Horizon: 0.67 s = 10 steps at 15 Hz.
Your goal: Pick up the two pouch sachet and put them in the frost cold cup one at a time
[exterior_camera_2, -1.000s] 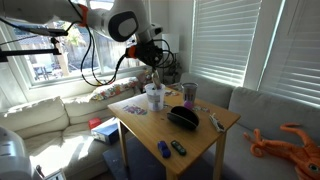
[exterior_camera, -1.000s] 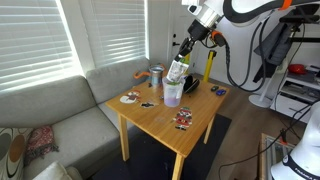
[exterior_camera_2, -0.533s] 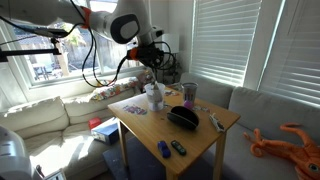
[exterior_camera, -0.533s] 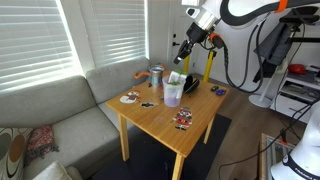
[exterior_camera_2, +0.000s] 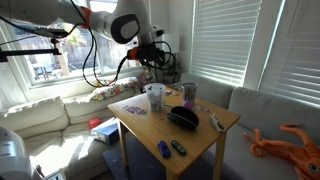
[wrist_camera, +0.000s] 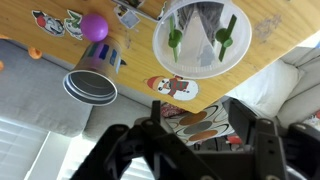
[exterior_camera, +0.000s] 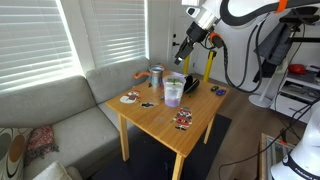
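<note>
The frost cold cup (exterior_camera: pixel 173 91) (exterior_camera_2: pixel 155 97) stands upright on the wooden table (exterior_camera: pixel 165 125), and purple print shows through its wall. In the wrist view I look straight down into the cup (wrist_camera: pixel 166 55). Whitish pouch sachet material (wrist_camera: pixel 200 35) with green tabs lies inside it; how many pouches are there I cannot tell. My gripper (exterior_camera: pixel 183 58) (exterior_camera_2: pixel 157 68) (wrist_camera: pixel 197 115) hangs just above the cup's rim. It is open, with nothing between its two dark fingers (wrist_camera: pixel 240 118).
A smaller silver cup (exterior_camera: pixel 157 76) (wrist_camera: pixel 92 80) stands next to the frosted cup. Flat printed packets (exterior_camera: pixel 183 119) (exterior_camera: pixel 130 97) and a dark bowl-like thing (exterior_camera_2: pixel 182 117) lie on the table. A sofa (exterior_camera: pixel 60 120) flanks the table.
The gripper held a pouch sachet over the cup a second ago. Its jaws have since opened, and the pouch has dropped into the cup. The arm has barely moved.
</note>
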Available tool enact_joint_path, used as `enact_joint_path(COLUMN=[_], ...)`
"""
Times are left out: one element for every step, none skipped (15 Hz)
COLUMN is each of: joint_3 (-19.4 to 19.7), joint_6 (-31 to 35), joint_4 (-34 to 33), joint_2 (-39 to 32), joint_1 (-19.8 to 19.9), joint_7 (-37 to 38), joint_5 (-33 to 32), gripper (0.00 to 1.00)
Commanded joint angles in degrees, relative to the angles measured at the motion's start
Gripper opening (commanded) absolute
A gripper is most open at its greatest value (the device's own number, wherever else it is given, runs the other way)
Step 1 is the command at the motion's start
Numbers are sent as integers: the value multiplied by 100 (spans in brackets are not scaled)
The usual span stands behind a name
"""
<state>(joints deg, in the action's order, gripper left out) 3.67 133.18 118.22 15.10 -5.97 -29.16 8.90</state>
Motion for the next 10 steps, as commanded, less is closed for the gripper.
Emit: enact_joint_path(joint_3=[-157, -201, -235, -252, -282, -310, -335, -232, -255, -267], joint_6=[-89, -185, -325, -440, -606, -777, -917, -571, -672, -722], joint_4=[-172, -222, -282, -332, -399, -465, -524, -326, -371, -399], joint_2=[-10, -4, 1, 5, 3, -4, -9, 3, 3, 3], joint_1=[181, 231, 267, 282, 312, 337, 359, 266, 286, 296], joint_7=[784, 1043, 1293, 1476, 1705, 1937, 2145, 1682, 1834, 1908], joint_5=[-381, -512, -612, -661, -741, -805, -839, -652, -691, -706], gripper=[99, 100, 100, 100, 100, 100, 100, 100, 100, 100])
